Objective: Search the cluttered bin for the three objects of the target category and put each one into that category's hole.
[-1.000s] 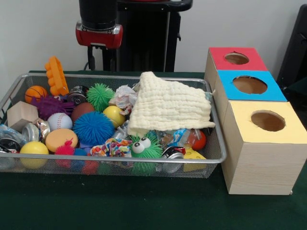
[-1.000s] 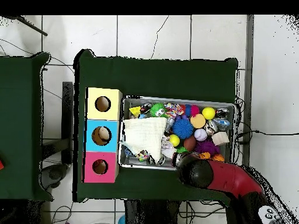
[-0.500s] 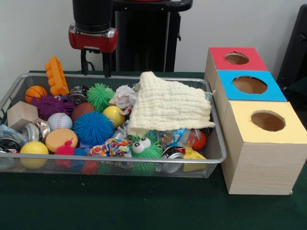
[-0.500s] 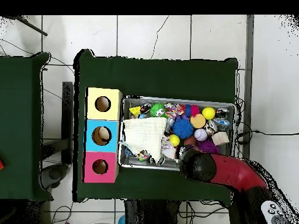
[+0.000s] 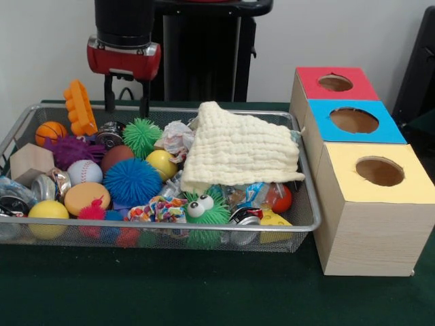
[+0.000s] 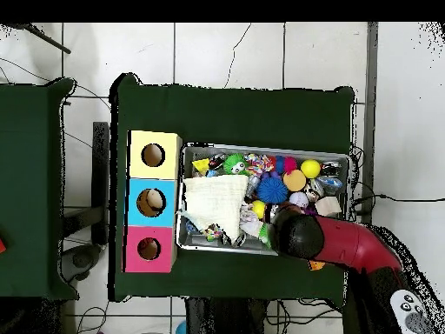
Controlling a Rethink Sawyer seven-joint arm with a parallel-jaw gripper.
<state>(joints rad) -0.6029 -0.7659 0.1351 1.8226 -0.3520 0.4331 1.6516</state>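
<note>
The gripper (image 5: 126, 98) hangs empty, fingers apart, over the bin's (image 5: 204, 234) back rim. Just below it sit a can (image 5: 109, 134) and a green spiky ball (image 5: 141, 136); the target category is not evident. Best to descend straight, clear of the rim. A cloth (image 5: 238, 149) hides items beside the boxes (image 5: 370, 204). Green table (image 5: 204, 292).

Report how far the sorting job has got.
Done: nothing visible; the red, blue and yellow holes show no objects inside, though their depths are hidden. In hand: nothing; the gripper hangs open and empty above the bin's far side, over the can and green spiky ball. Left: all three picks; the cloth covers part of the clutter.
</note>
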